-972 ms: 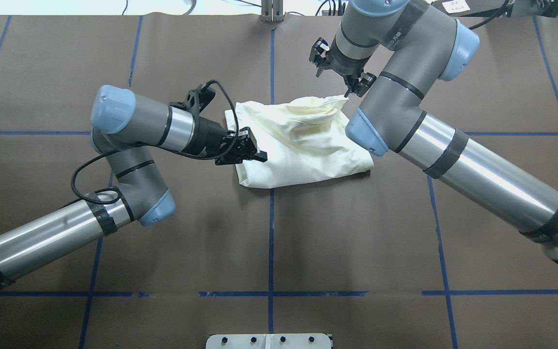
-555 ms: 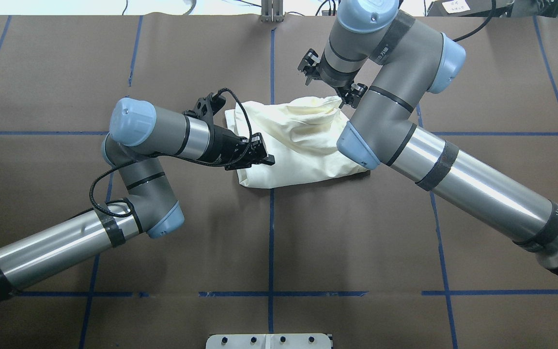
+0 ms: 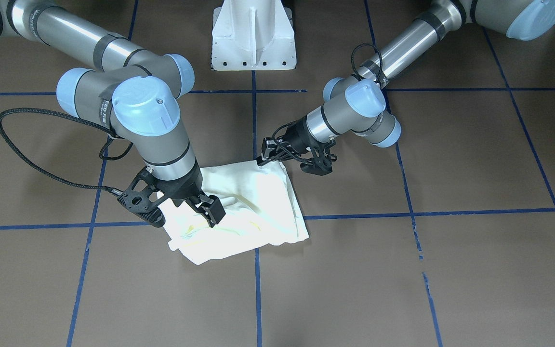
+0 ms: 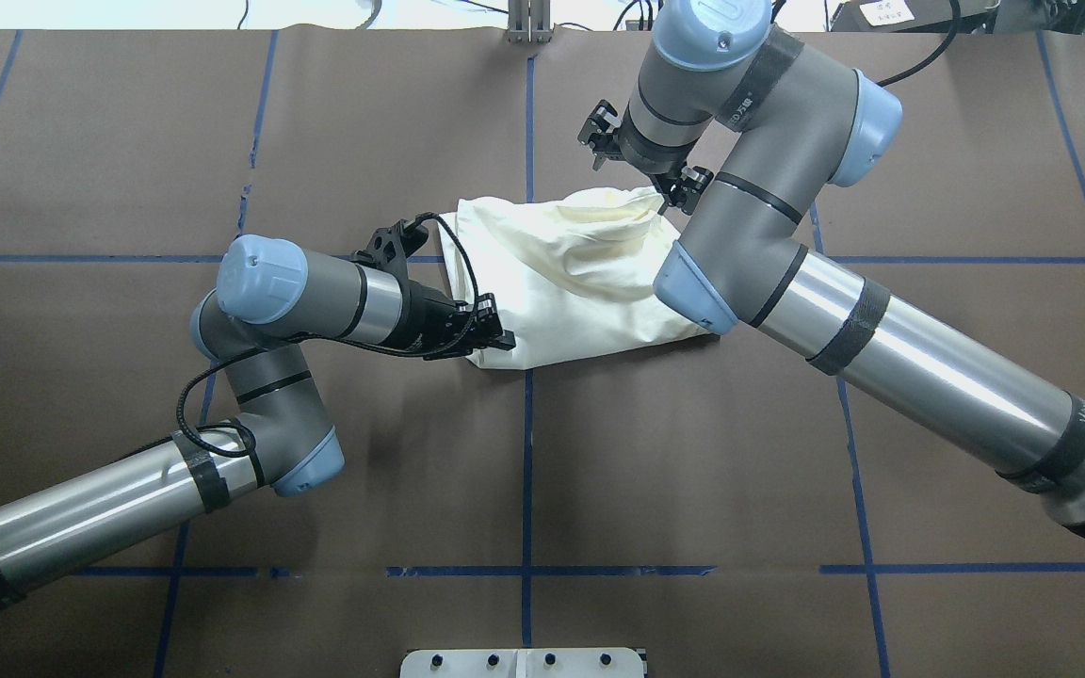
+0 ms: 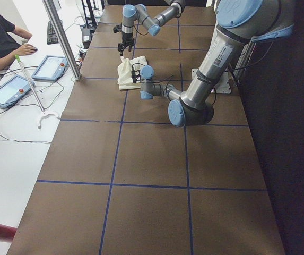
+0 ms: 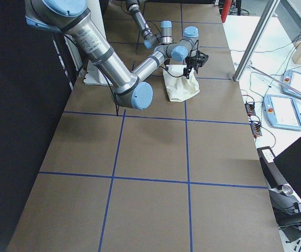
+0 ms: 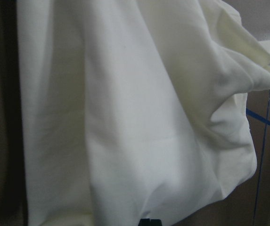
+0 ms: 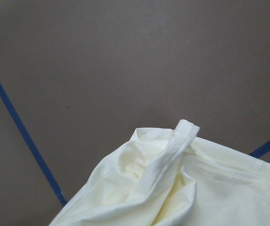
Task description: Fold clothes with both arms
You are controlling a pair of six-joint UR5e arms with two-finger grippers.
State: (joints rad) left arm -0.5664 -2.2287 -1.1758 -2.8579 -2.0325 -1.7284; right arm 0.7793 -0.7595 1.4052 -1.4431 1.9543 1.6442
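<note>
- Left gripper (image 4: 494,337) sits low at the near-left corner of the shirt (image 4: 580,282), touching its edge; whether it has pinched cloth I cannot tell.
- Right gripper (image 4: 641,162) hangs spread wide over the far-right corner, holding nothing, its fingers clear above the cloth.
- Shirt lies bunched in a rough rectangle on the table (image 4: 693,452), across the centre tape line (image 4: 527,471), between both arms.
- Step, by my judgement: taking hold of opposite corners.
- Next calls for a firm pinch at each corner, then lifting together so the cloth doesn't drag.
</note>
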